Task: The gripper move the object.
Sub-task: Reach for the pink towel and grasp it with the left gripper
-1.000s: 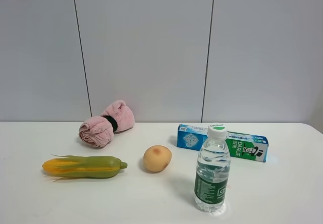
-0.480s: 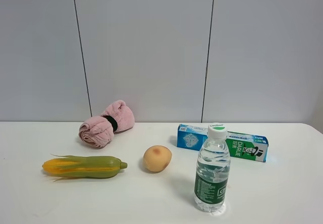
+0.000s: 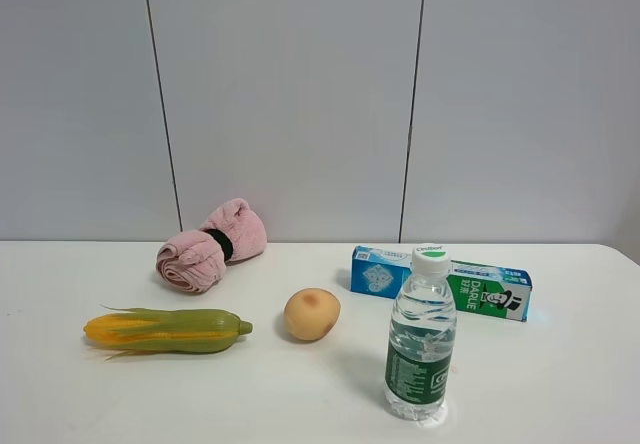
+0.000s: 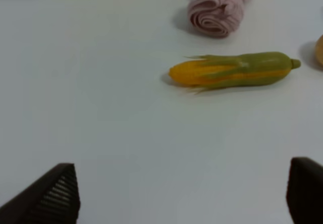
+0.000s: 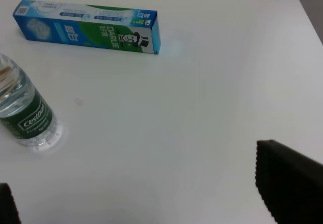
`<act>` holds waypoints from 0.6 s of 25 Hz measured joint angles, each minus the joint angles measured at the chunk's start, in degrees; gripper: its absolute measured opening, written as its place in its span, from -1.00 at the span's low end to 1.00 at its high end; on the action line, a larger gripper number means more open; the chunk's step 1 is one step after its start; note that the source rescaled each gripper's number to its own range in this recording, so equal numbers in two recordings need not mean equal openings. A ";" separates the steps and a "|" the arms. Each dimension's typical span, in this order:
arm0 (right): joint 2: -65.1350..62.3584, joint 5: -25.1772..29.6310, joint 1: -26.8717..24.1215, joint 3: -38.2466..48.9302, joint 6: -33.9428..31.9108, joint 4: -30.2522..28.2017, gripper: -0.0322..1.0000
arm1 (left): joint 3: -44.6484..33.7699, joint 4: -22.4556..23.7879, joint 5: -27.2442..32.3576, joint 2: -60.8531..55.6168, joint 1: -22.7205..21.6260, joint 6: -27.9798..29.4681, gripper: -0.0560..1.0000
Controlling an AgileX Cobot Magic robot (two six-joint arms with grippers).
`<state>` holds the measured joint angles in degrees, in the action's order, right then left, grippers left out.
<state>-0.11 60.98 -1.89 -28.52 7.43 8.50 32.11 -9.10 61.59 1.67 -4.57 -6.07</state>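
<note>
While hanging high over the tabletop (image 4: 101, 113), spread wide and empty as left gripper (image 4: 184, 196), faces the corn cob (image 4: 234, 70) and, beyond it, the pink rolled towel (image 4: 217, 12) by the wall (image 3: 290, 94). Same for right gripper (image 5: 146, 193). Seemingly pre-approach; next, reaching past the corn, closing across the towel's middle.

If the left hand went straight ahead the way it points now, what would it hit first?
Probably the corn cob, near its yellow end; bare table lies before it. The pink towel sits beyond.

Probably a lab: bare white table (image 3: 560, 384), plain grey panelled wall (image 3: 290, 94).
</note>
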 joint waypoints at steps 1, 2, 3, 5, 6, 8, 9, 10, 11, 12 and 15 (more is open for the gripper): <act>0.00 0.00 0.00 0.00 0.00 0.00 1.00 | 2.30 -1.93 0.20 1.38 0.00 -0.01 1.00; 0.00 0.00 0.00 0.00 0.00 0.00 1.00 | 5.03 -3.71 0.27 3.52 0.00 -0.45 1.00; 0.00 0.00 0.00 0.00 0.00 0.00 1.00 | 7.54 -5.82 0.27 6.22 0.00 -1.13 1.00; 0.00 0.00 0.00 0.00 0.00 0.00 1.00 | 14.06 -9.34 0.22 12.25 0.00 -3.14 1.00; 0.00 0.00 0.00 0.00 0.00 0.00 1.00 | 16.81 -11.06 0.11 15.87 0.00 -4.57 1.00; 0.00 0.00 0.00 0.00 0.00 0.00 1.00 | 22.95 -14.03 -0.80 22.74 0.00 -7.66 1.00; 0.00 0.00 0.00 0.00 0.00 0.00 1.00 | 25.51 -15.09 -1.84 26.37 0.00 -9.61 1.00; 0.00 0.00 0.00 0.00 0.00 0.00 1.00 | 27.41 -16.14 -3.01 29.86 0.00 -11.75 1.00; 0.00 0.00 0.00 0.00 0.00 0.00 1.00 | 29.50 -17.09 -4.33 33.29 0.00 -13.53 1.00; 0.00 0.00 0.00 0.00 0.00 0.00 1.00 | 31.40 -17.97 -5.56 36.14 0.00 -15.47 1.00; 0.00 0.00 0.00 0.00 0.00 0.00 1.00 | 35.77 -22.78 -8.02 45.52 0.00 -20.75 1.00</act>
<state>-0.11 60.98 -1.89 -28.52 7.43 8.50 67.88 -31.89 53.57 47.18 -4.57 -26.82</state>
